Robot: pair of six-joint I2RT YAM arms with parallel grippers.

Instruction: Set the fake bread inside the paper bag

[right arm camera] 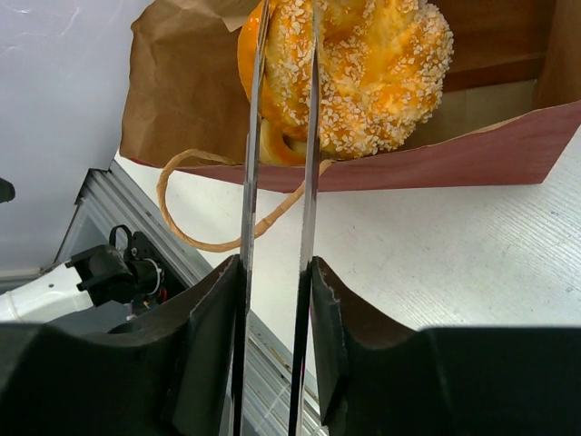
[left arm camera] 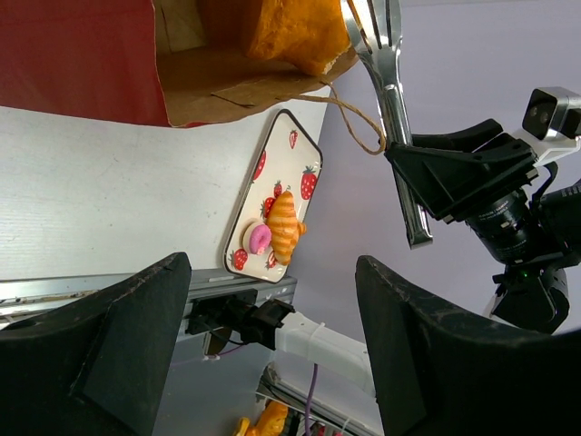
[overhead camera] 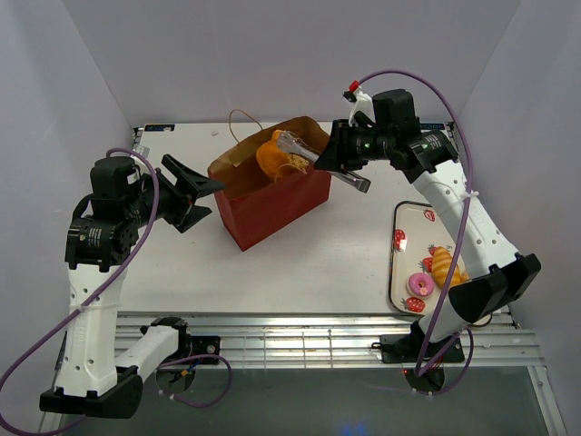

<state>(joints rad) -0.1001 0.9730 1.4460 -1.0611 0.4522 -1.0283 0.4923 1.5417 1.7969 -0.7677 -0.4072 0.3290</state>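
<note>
R gripper [right arm camera: 274, 272] is clamped tight on the silver tongs [left arm camera: 394, 109]. Both fingers press the two blades from outside, and the blades run nearly parallel w/ just a thin gap. At the far end the tongs pinch a seeded bun [right arm camera: 363, 73], golden-orange w/ pale seeds all over it. It's the piece of fake bread in play atm.

The bun sits right at the mouth of the paper bag [overhead camera: 272, 204], w/ the tan kraft inside showing behind it. Can't tell how deep in it is, or whether it's touching the bag wall. The bag is red-brown outside and stands on the table [overhead camera: 345, 254] around the middle, mouth up. One cord handle [right arm camera: 195, 241] loops out over the rim below the bun.

L gripper [overhead camera: 211, 195] is wide open w/ nothing in it. It hangs just beside the bag's left side, fingers pointing at it, but I can't tell if they touch.

The rest of the bread is on the strawberry tray [overhead camera: 408, 259], on the right side of the table and well apart from the bag. There's a pink doughnut [overhead camera: 419, 284] w/ a croissant [overhead camera: 443, 265] right up against it. From the top cam there might be a 2nd croissant tucked behind, too small to tell tbh.
</note>
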